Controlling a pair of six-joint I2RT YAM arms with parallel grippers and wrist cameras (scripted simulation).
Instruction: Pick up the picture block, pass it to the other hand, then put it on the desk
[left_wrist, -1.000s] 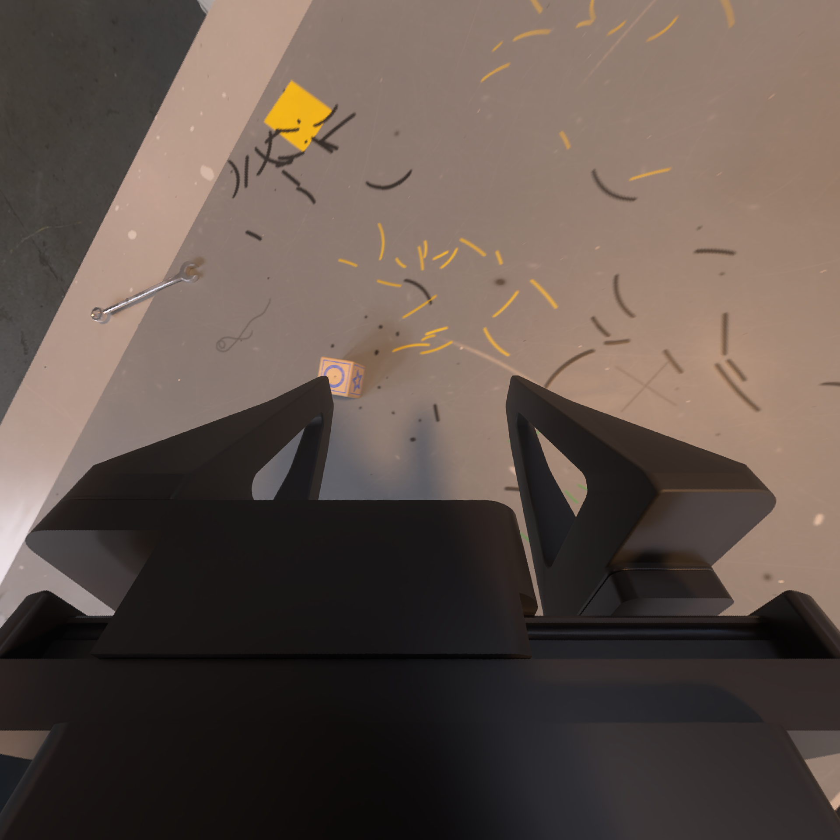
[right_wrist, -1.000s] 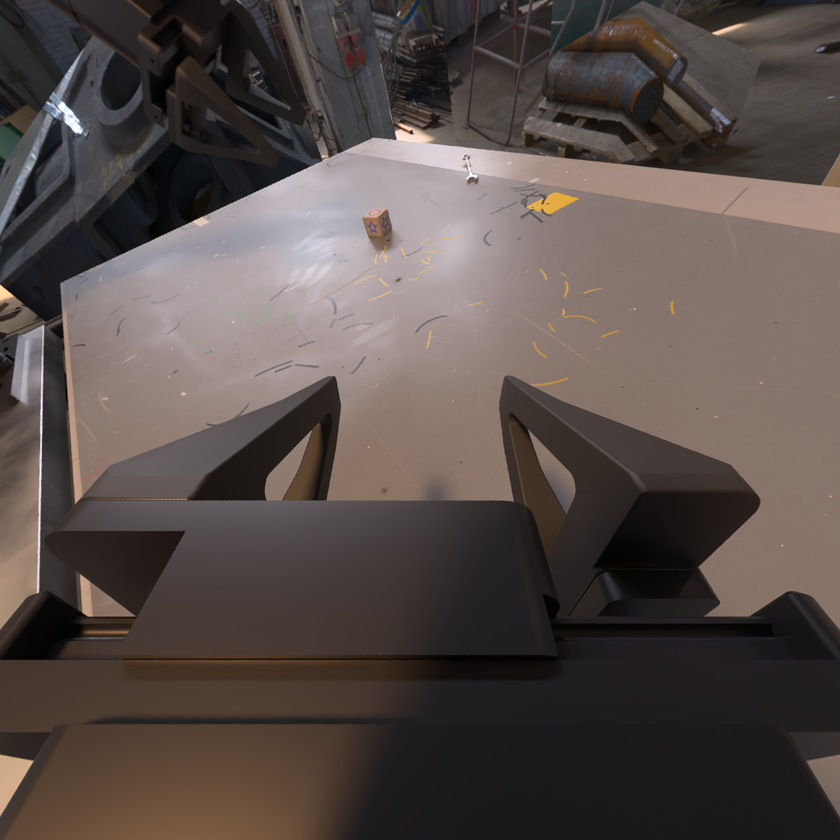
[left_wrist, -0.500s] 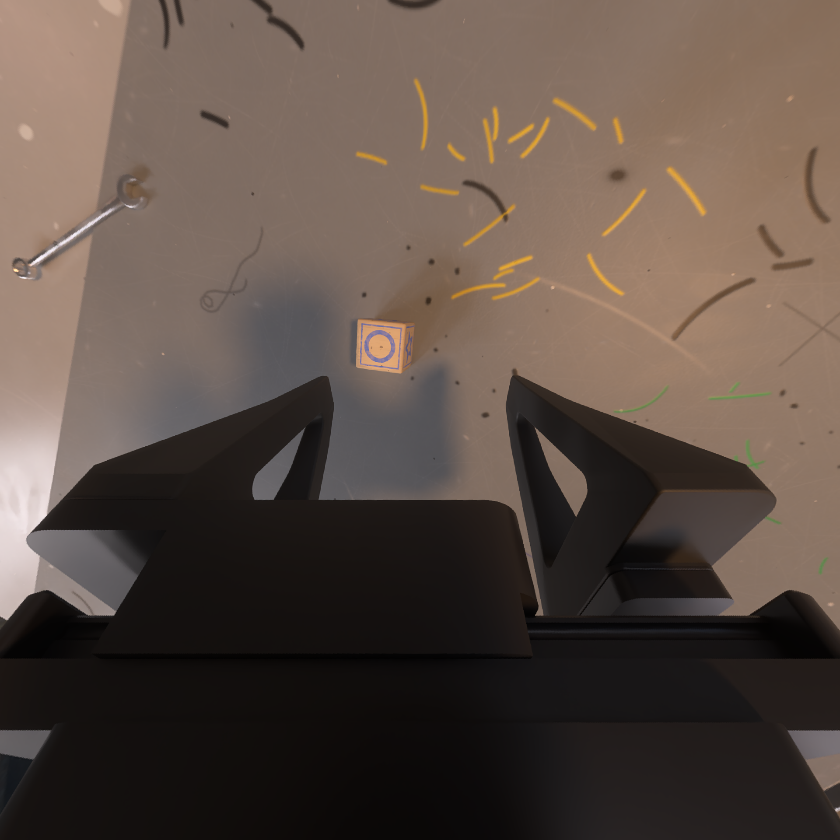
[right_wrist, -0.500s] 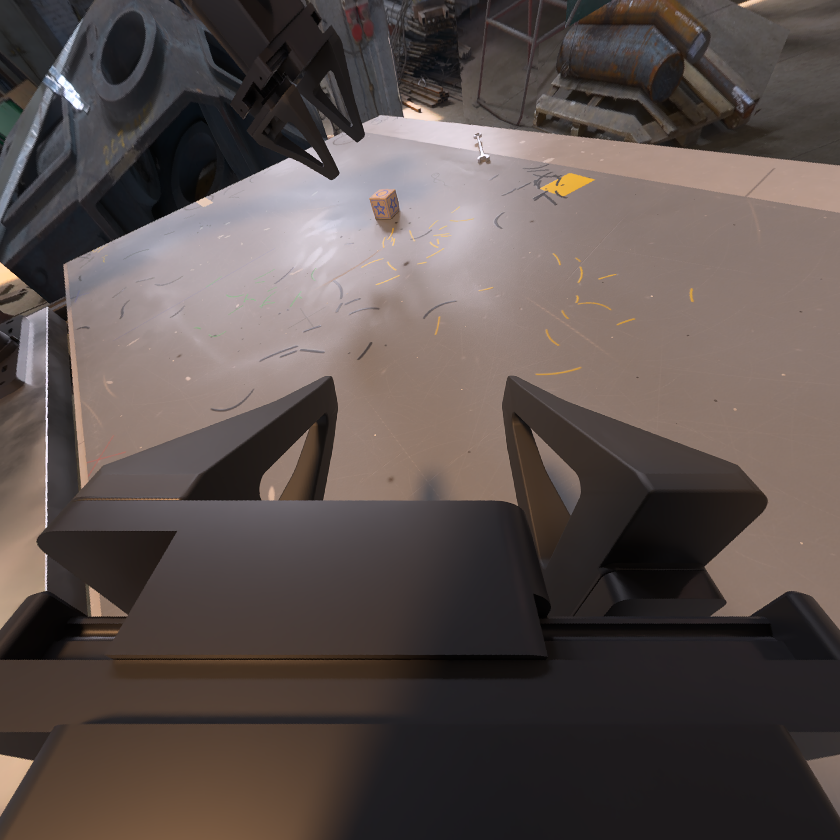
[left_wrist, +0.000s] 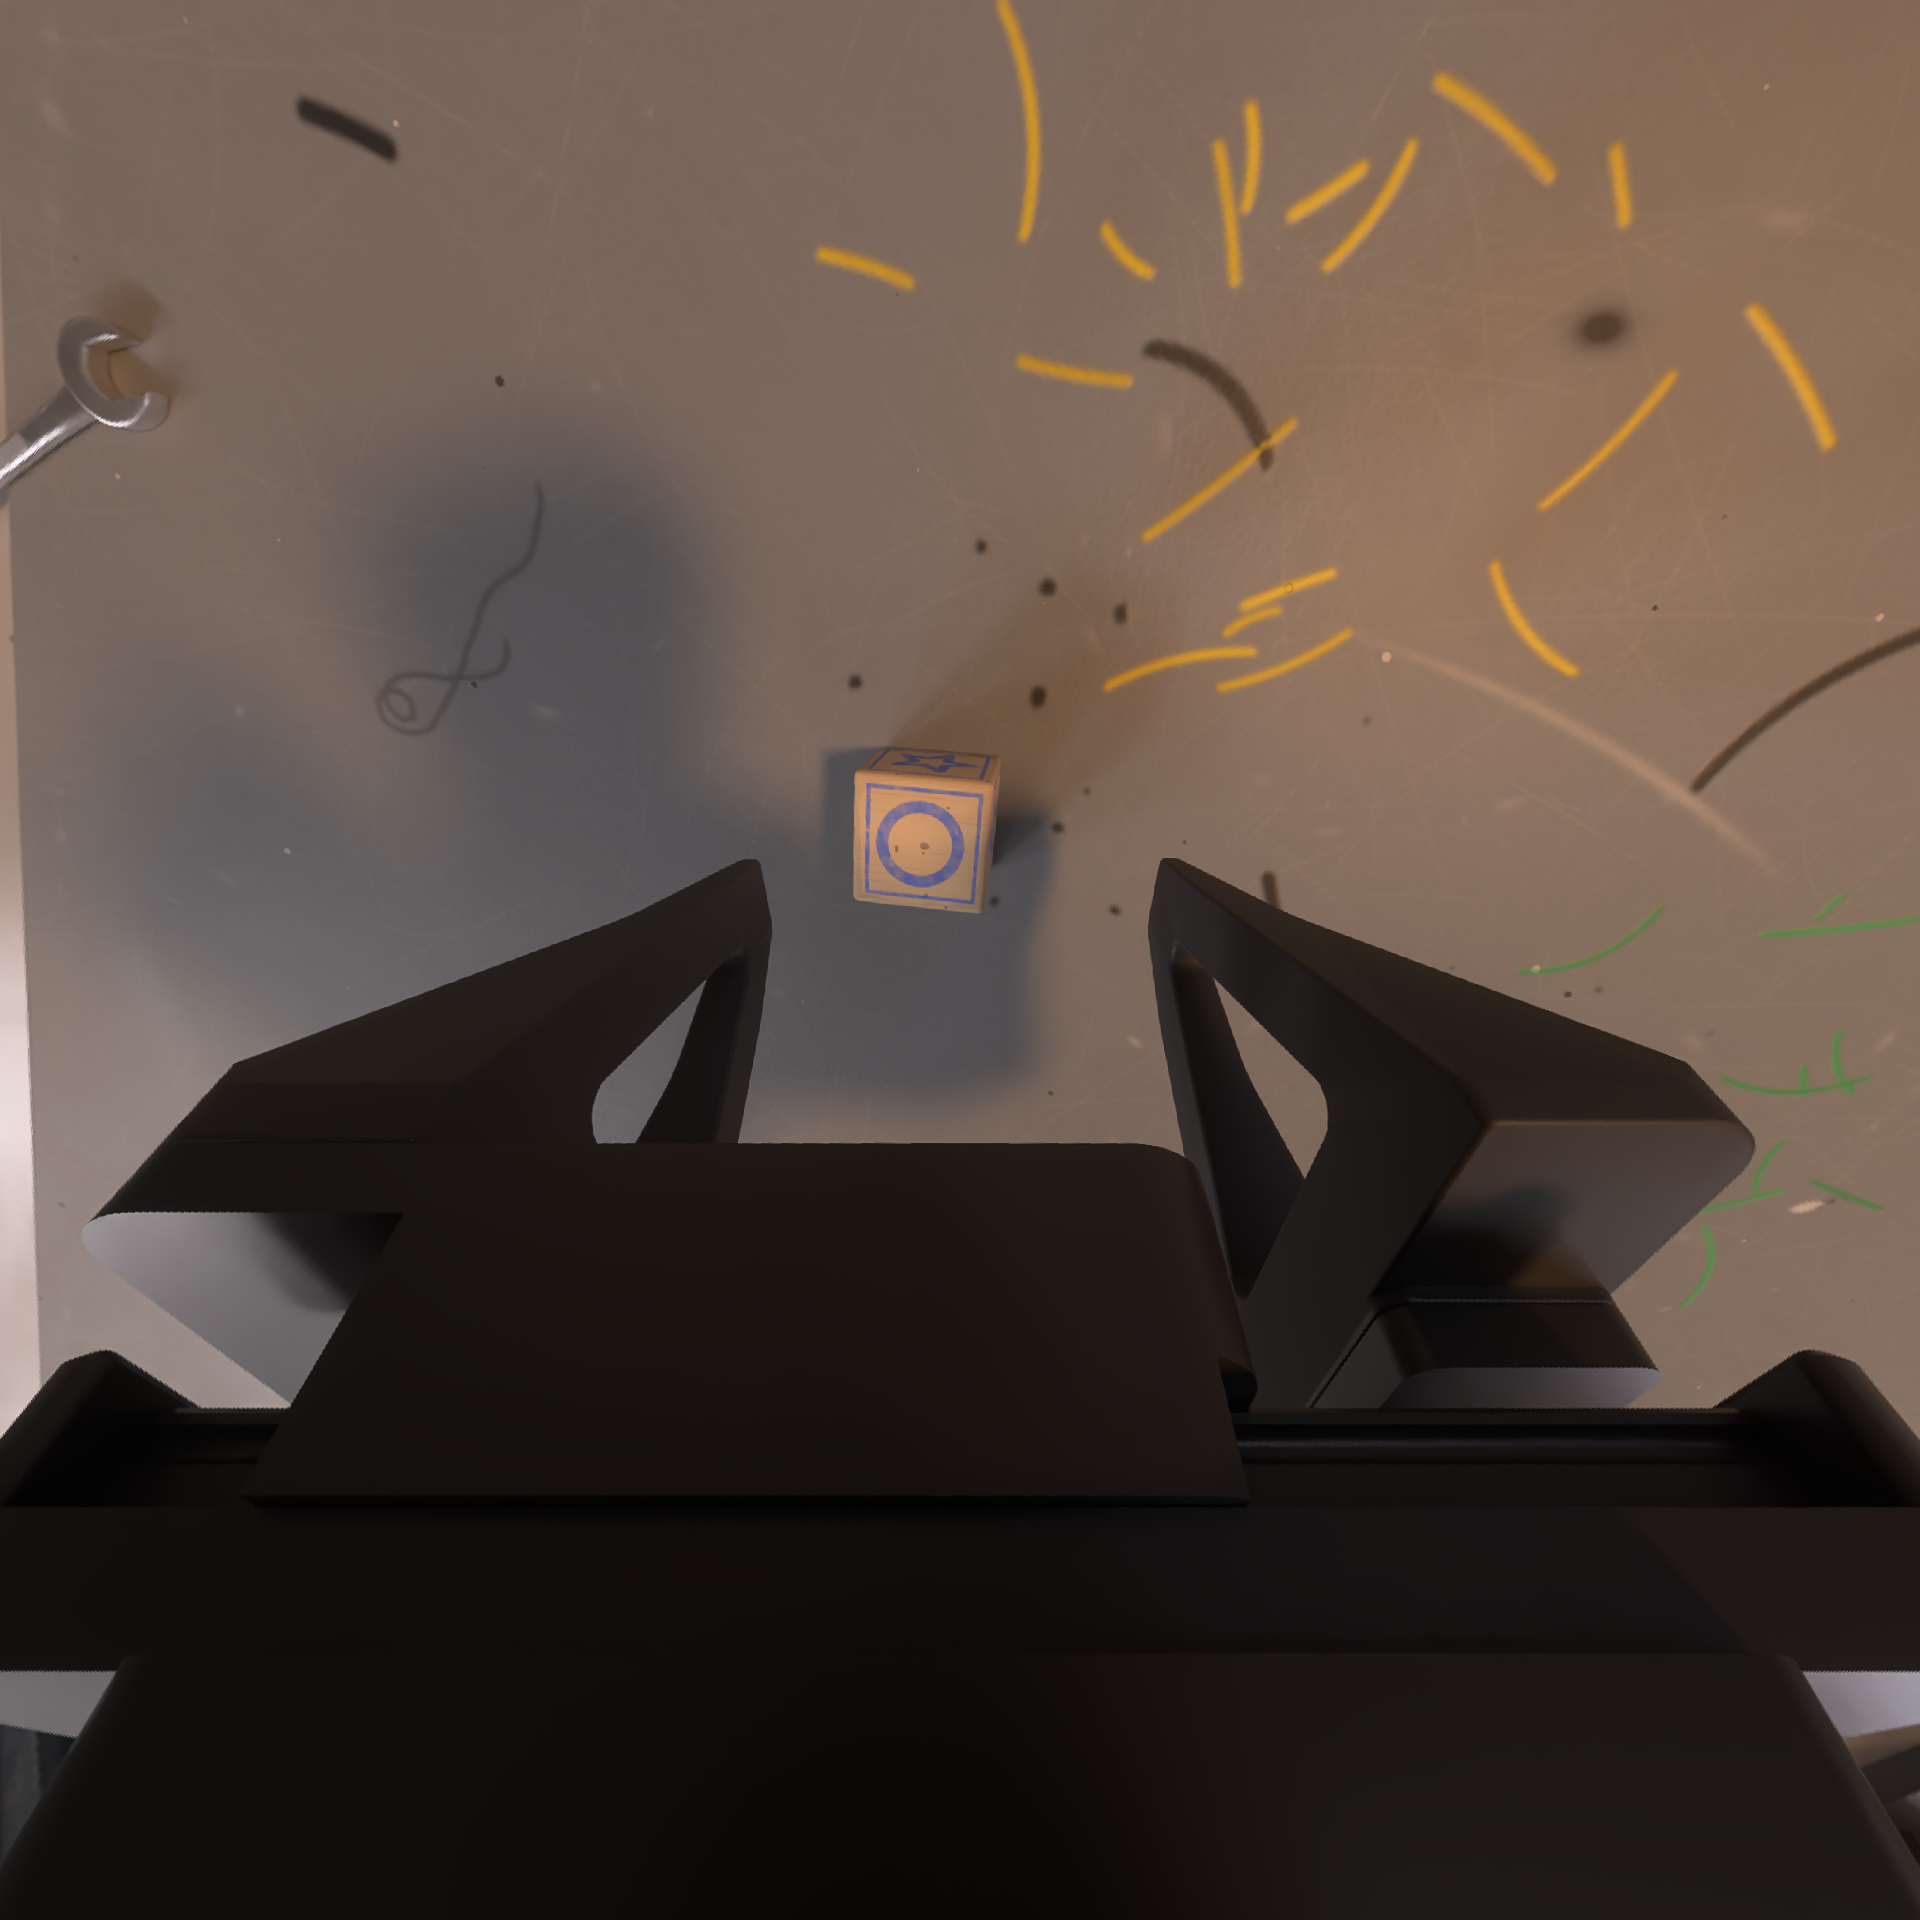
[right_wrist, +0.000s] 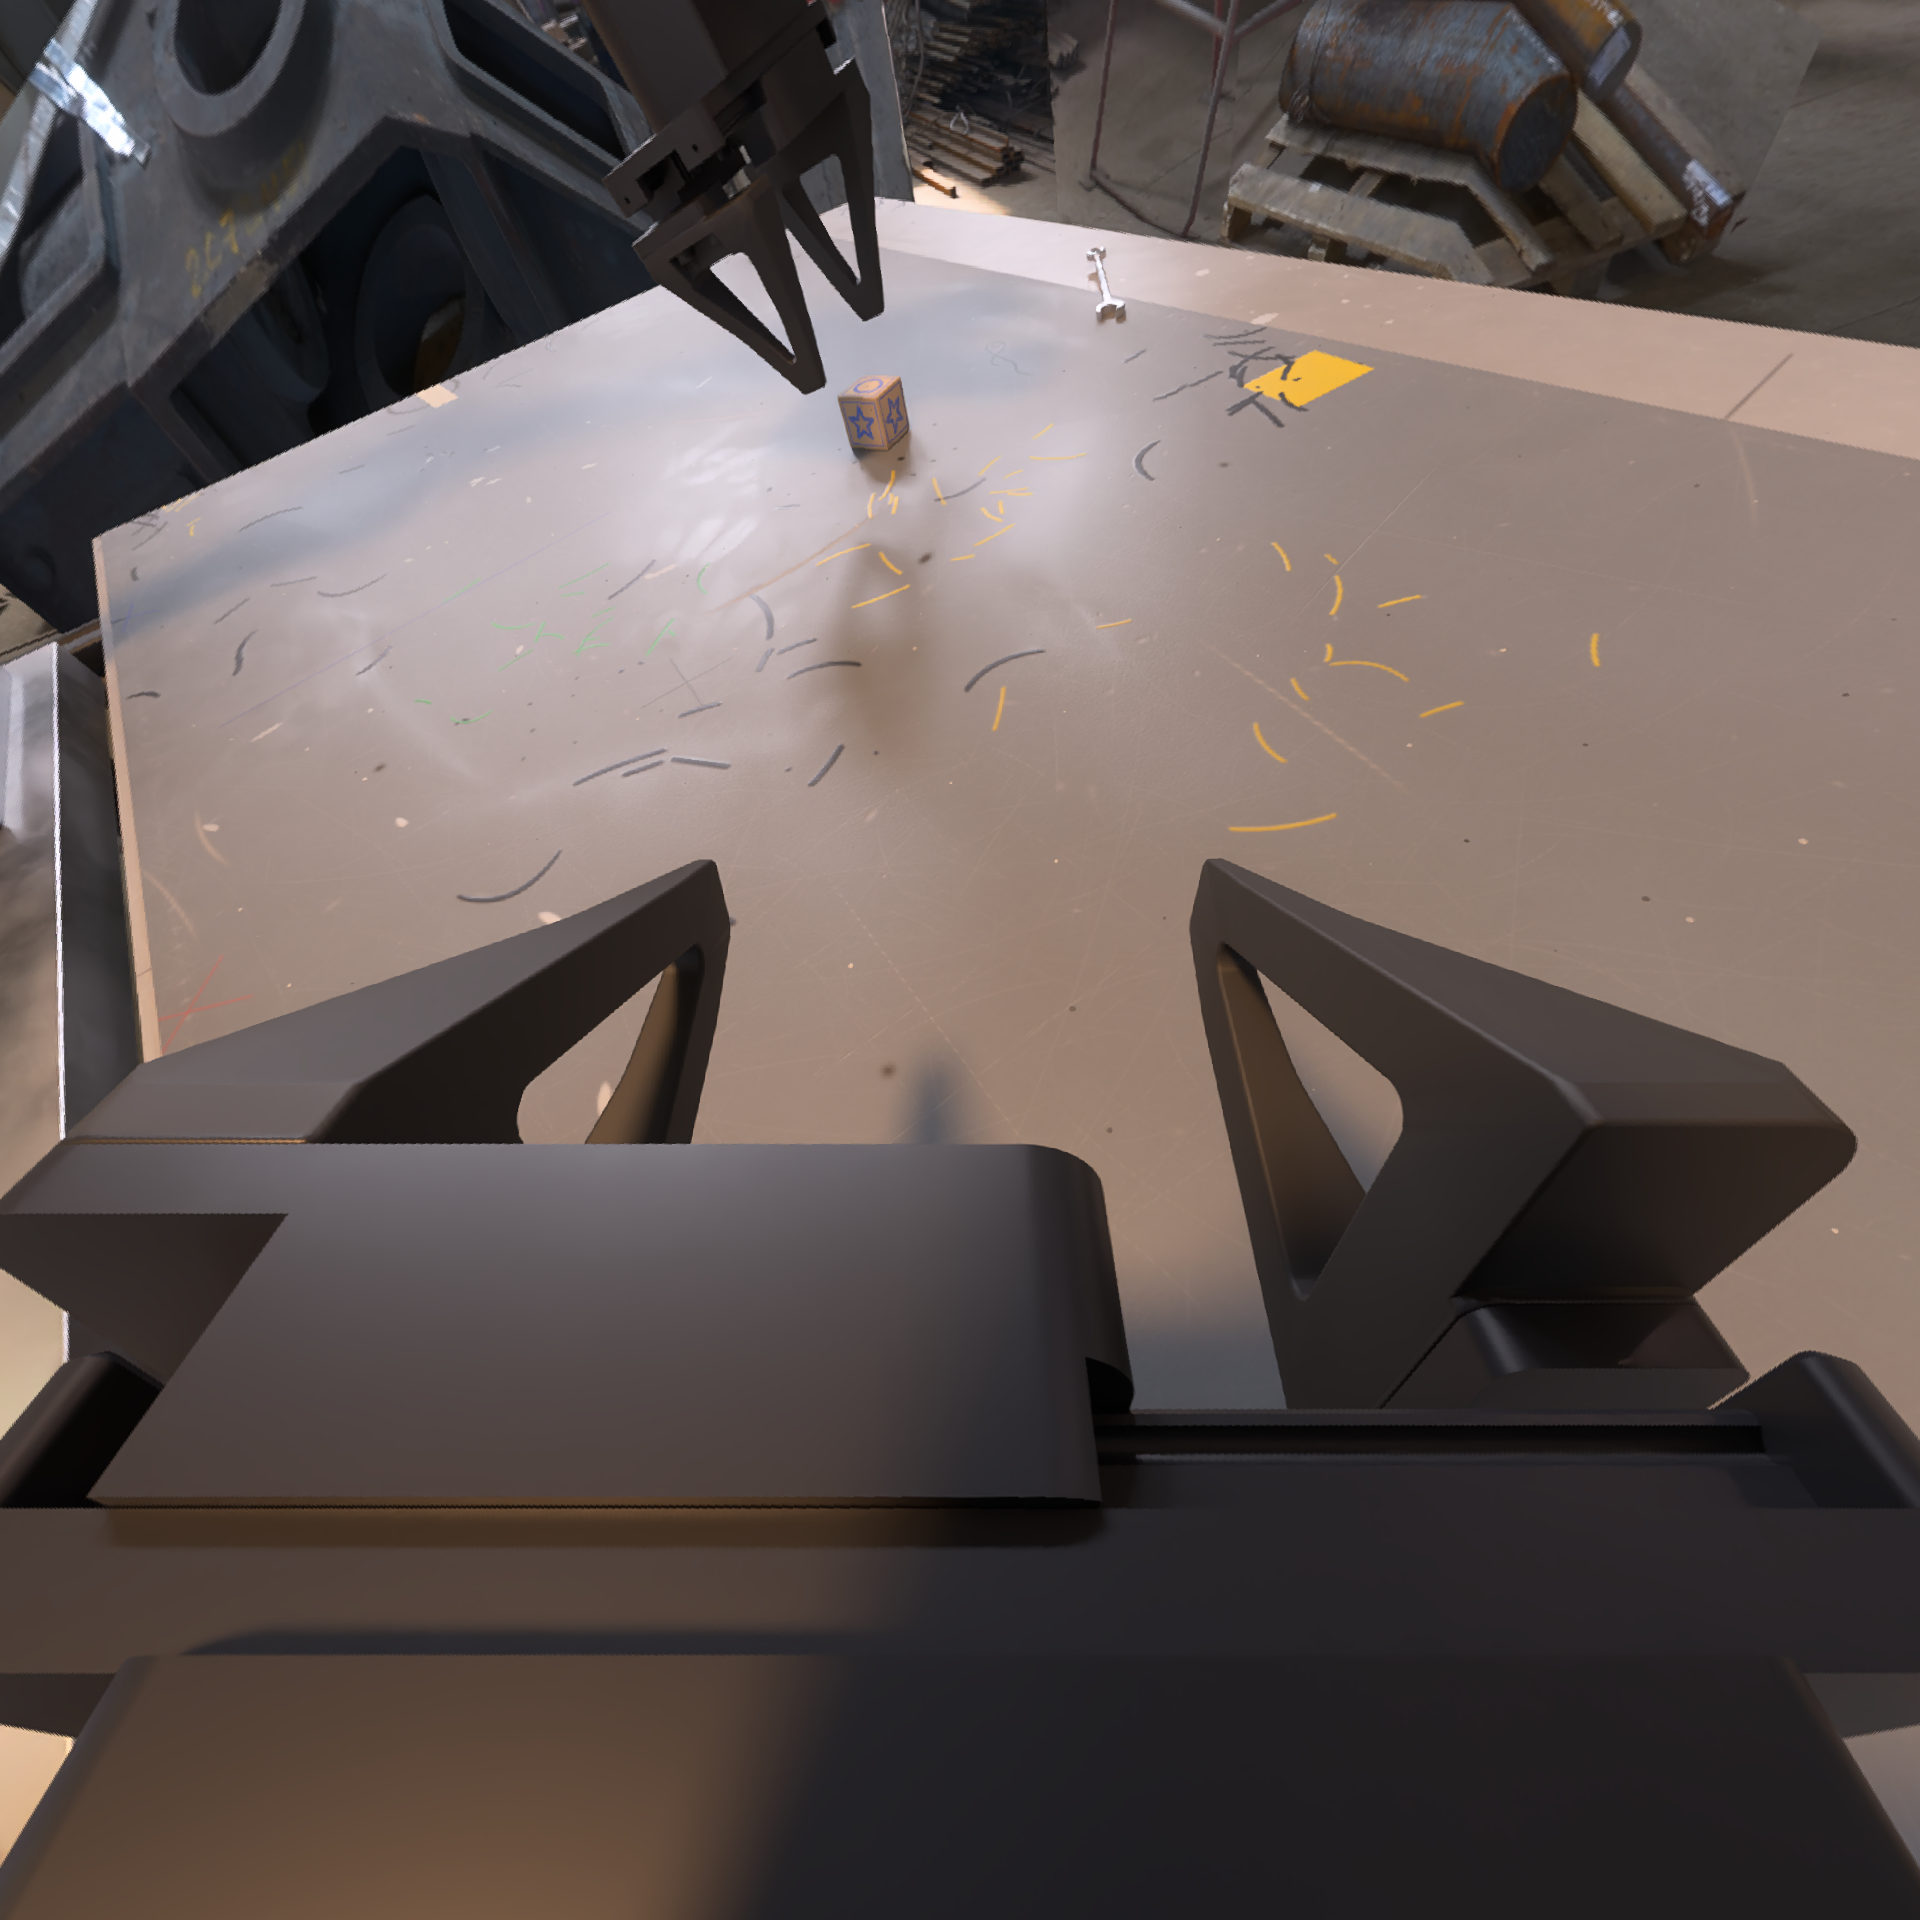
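The picture block (left_wrist: 923, 831) is a small wooden cube with a blue ring on top and blue stars on its sides. It rests on the grey desk (left_wrist: 623, 312). My left gripper (left_wrist: 958, 868) is open and hangs above the block, which sits just ahead of the gap between the fingertips. In the right wrist view the block (right_wrist: 874, 414) is far across the desk, with the left gripper (right_wrist: 831, 348) just above and left of it. My right gripper (right_wrist: 956, 883) is open and empty, well away from the block over the near part of the desk.
A small silver wrench (left_wrist: 78, 400) lies near the desk's far edge in the right wrist view (right_wrist: 1103, 283). A yellow square patch (right_wrist: 1307, 376) marks the desk's far side. Yellow, black and green scribbles cover the surface. Heavy machinery (right_wrist: 260, 260) and rusty drums (right_wrist: 1434, 83) stand beyond the desk.
My left gripper has come down and forward over the block, which now looks larger and centred between the fingers. The right gripper has shifted only slightly. Both stay open.
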